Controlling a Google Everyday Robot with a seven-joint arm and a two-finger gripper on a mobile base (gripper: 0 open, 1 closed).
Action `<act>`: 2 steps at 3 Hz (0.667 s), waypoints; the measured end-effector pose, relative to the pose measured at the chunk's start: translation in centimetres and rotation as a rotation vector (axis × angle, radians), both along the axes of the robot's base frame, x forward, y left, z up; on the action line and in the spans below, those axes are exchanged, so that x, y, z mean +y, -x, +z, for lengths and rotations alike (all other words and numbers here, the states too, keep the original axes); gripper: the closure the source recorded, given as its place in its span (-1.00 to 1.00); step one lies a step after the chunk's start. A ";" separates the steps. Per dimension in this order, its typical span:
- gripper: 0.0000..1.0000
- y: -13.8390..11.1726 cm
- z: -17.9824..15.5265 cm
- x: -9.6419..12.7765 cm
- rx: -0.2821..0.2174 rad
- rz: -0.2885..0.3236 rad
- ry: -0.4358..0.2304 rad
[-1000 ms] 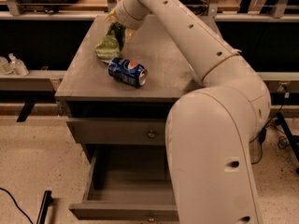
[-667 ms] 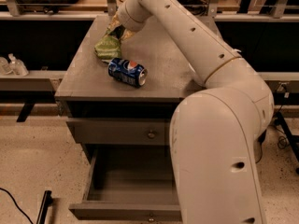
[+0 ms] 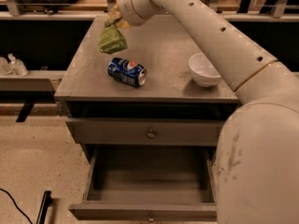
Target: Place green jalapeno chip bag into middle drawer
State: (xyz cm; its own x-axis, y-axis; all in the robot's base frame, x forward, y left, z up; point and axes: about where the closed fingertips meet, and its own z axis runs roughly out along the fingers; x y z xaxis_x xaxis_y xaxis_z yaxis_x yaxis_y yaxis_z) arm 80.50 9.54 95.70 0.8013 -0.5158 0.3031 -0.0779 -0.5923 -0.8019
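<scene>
The green jalapeno chip bag (image 3: 111, 40), a crumpled light-green foil bag, hangs in the air above the back left of the cabinet top. My gripper (image 3: 115, 18) is at the end of the white arm and is shut on the bag's top edge, holding it clear of the surface. The middle drawer (image 3: 149, 208), the lower of the two knobbed grey drawers, is pulled open below and shows an empty inside. The grey knobbed drawer above it (image 3: 150, 132) is shut.
A blue Pepsi can (image 3: 127, 72) lies on its side on the grey cabinet top (image 3: 163, 45), just below the hanging bag. A white bowl (image 3: 204, 69) stands at the right. My arm's big white body (image 3: 261, 162) fills the right foreground.
The bag lay on the cabinet top under the gripper; now it is lifted off the surface and hangs above the can. The arm has shifted, and the white bowl now shows.
</scene>
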 end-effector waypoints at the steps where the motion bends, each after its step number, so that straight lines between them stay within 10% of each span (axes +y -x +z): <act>1: 1.00 1.7 3.6 1.0 -0.081 0.032 -0.035; 2: 1.00 4.5 5.9 1.2 -0.111 0.057 -0.103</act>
State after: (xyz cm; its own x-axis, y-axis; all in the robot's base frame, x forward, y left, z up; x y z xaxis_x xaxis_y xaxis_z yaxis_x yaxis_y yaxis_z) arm 75.96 10.79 101.56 0.7949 -0.5031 0.3391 0.0460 -0.5073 -0.8606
